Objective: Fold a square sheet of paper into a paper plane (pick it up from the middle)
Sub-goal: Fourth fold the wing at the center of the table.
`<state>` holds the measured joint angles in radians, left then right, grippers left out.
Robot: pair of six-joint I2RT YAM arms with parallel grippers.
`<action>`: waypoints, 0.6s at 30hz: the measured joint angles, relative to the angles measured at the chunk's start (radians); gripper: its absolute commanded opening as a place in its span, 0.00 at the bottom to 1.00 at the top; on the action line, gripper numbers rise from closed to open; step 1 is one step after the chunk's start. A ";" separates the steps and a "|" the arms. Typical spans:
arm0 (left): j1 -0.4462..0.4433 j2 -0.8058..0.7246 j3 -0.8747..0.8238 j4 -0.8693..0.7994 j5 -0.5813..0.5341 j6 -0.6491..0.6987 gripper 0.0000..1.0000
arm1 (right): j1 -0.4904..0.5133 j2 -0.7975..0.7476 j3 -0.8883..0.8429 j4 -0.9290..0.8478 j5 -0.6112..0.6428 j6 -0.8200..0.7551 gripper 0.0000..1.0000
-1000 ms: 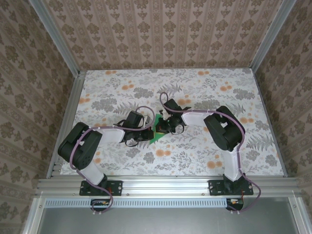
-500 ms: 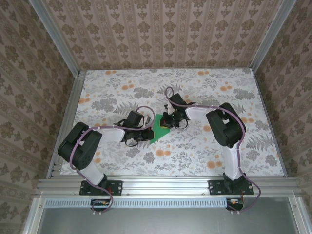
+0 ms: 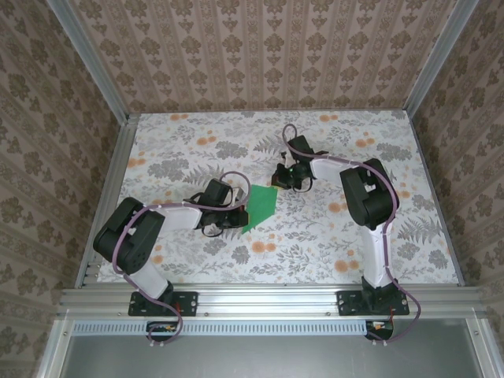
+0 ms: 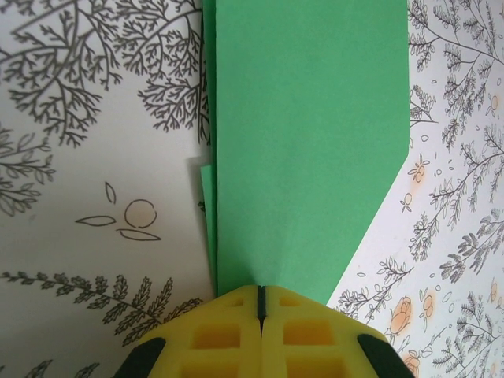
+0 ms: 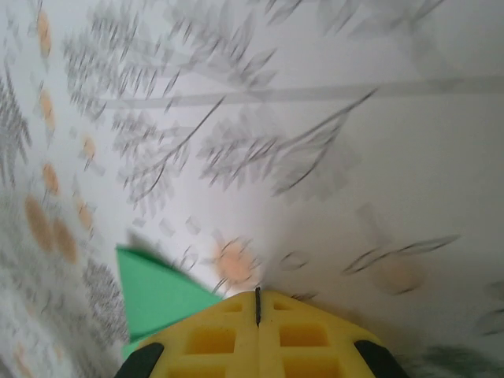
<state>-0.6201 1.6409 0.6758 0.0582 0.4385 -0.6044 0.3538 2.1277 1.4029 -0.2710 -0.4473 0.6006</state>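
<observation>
The bright green paper (image 3: 259,206) lies flat on the floral table, folded, with one slanted end. In the left wrist view the green paper (image 4: 311,142) runs straight away from my left gripper (image 4: 260,288), whose yellow fingers are shut with their tips over its near end. From above, my left gripper (image 3: 239,215) sits at the paper's left edge. My right gripper (image 3: 283,179) is at the paper's upper right corner, and shut. Its wrist view is blurred, with my right gripper (image 5: 257,292) by a corner of the green paper (image 5: 157,295) at the lower left.
The table has a floral cloth (image 3: 346,228) and patterned walls on three sides. An aluminium rail (image 3: 268,298) runs along the near edge by the arm bases. Both arms reach inward toward the table's middle.
My right gripper has slid up and to the right, uncovering the green sheet. The left gripper has stayed in place on the paper.
</observation>
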 measured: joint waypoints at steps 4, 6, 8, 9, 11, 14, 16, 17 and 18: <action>0.000 0.000 0.006 -0.021 0.011 0.000 0.00 | -0.032 0.000 0.021 -0.015 0.048 -0.005 0.09; 0.000 0.000 0.015 -0.037 0.011 0.000 0.00 | -0.042 -0.004 0.023 -0.019 0.055 -0.005 0.14; 0.000 -0.005 0.023 -0.060 0.010 -0.001 0.07 | -0.042 -0.021 0.016 -0.023 0.056 -0.008 0.22; 0.000 -0.010 0.026 -0.074 0.009 -0.002 0.10 | -0.040 -0.039 0.005 -0.023 0.055 -0.007 0.26; 0.000 -0.023 0.035 -0.111 0.003 -0.006 0.19 | -0.035 -0.097 -0.037 -0.014 0.051 -0.003 0.32; 0.000 -0.052 0.054 -0.144 -0.003 -0.014 0.31 | -0.027 -0.201 -0.118 0.014 0.042 0.013 0.39; 0.003 -0.084 0.066 -0.146 -0.010 -0.020 0.36 | -0.017 -0.260 -0.167 0.040 0.034 0.030 0.42; 0.008 -0.104 0.069 -0.144 -0.014 -0.025 0.39 | -0.010 -0.283 -0.193 0.057 0.029 0.038 0.44; 0.014 -0.121 0.070 -0.143 -0.018 -0.027 0.41 | -0.002 -0.299 -0.213 0.069 0.025 0.049 0.45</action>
<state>-0.6056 1.5196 0.7460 -0.0853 0.4202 -0.6315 0.3519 1.8290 1.1900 -0.2020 -0.4225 0.6498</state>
